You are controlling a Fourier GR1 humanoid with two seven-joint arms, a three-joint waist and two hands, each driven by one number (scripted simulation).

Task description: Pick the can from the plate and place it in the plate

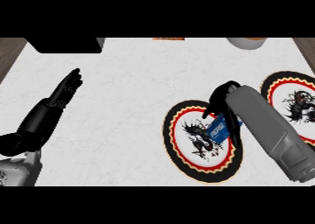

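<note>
A blue can [218, 127] lies tilted over the nearer plate [186, 144], a round plate with a black rim, red ring and dark dragon figure. My right hand [219, 99] is curled round the can's upper end, and its grey forearm crosses the plate's right side. A second plate [297, 101] of the same pattern sits at the right edge, partly hidden by that forearm. My left hand [62, 94] rests at the left with straight fingers pointing up, holding nothing.
A black box [66, 44] stands at the back left. A pale bowl-like object [247, 42] and an orange item [168, 38] show at the back edge. Wooden strips border the white counter [127, 109] on both sides.
</note>
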